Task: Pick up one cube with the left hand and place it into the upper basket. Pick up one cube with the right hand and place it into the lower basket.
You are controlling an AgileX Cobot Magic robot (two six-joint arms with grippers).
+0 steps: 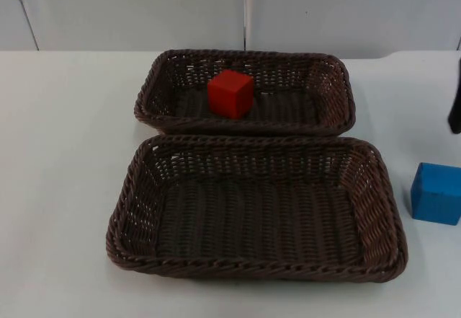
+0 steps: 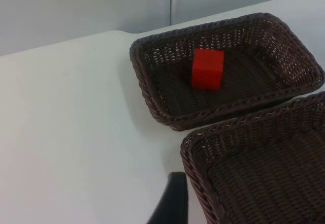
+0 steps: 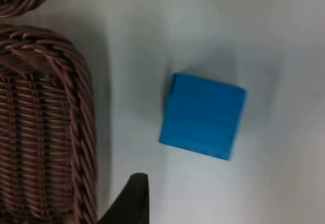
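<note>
A red cube (image 1: 230, 93) rests inside the upper wicker basket (image 1: 328, 69), near its middle; the left wrist view shows the red cube (image 2: 207, 69) in that basket (image 2: 152, 99) too. The lower basket (image 1: 137, 195) has nothing in it. A blue cube (image 1: 436, 193) sits on the table just right of the lower basket. My right gripper (image 3: 133, 203) hovers above the blue cube (image 3: 203, 116), beside the lower basket's rim (image 3: 81, 127). My left gripper (image 2: 171, 203) is held over the table left of both baskets, apart from them.
The two dark brown baskets stand close together mid-table, one behind the other. A black part of the right arm (image 1: 454, 109) shows at the table's right edge. White table (image 1: 65, 152) lies left of the baskets, and the grey partition wall (image 1: 130, 8) stands behind.
</note>
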